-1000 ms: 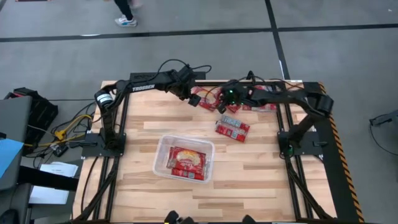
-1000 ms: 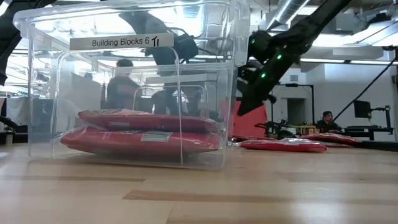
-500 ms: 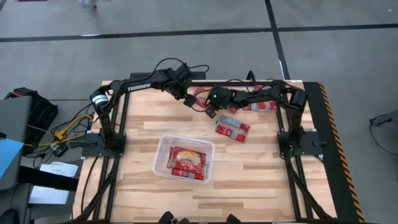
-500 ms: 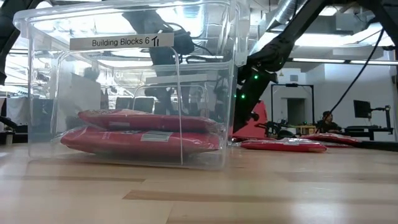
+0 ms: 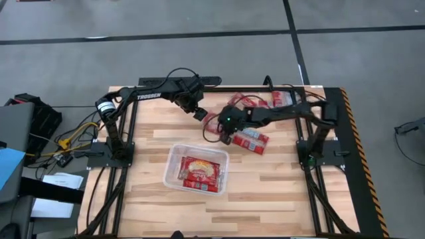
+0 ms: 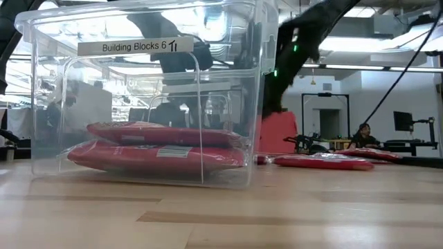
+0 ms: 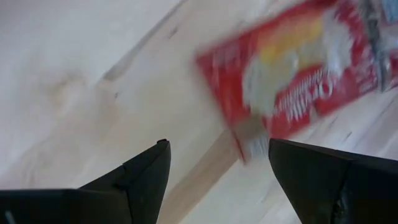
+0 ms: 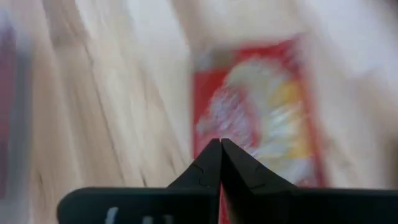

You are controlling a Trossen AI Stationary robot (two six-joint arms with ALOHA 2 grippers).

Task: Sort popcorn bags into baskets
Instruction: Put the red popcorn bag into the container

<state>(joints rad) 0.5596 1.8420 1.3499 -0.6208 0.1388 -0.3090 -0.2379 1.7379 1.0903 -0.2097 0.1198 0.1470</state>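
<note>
My right gripper (image 5: 221, 128) is shut on a red popcorn bag (image 5: 211, 124) above the table, just beyond the far right corner of the clear tub (image 5: 174, 178). The tub holds two stacked red bags (image 6: 159, 145). My left gripper (image 5: 199, 113) is open and empty, hovering a little beyond the held bag, which shows past its fingers (image 7: 292, 68). Another bag (image 5: 251, 138) lies flat on the table right of my right gripper. More bags (image 5: 244, 101) lie at the far edge. My right gripper pinches the bag by one edge (image 8: 206, 142) between its two shut fingers, coming from above. The bag (image 6: 277, 135) reaches away past the fingertips, its printed face showing. Whether its lower edge clears the table I cannot tell.
The black frame rails (image 5: 126, 133) run along the table's left, right and far sides. Bare wood lies near the front edge (image 5: 265, 199). Cables (image 5: 73, 136) and boxes lie off the left edge. A person (image 6: 361, 133) sits in the room behind.
My right gripper has swung from the bags at the far edge toward the table's left and near edges, ending close to the tub's far right corner, with the red bag in its fingers. My left gripper has shifted slightly toward the near edge.
</note>
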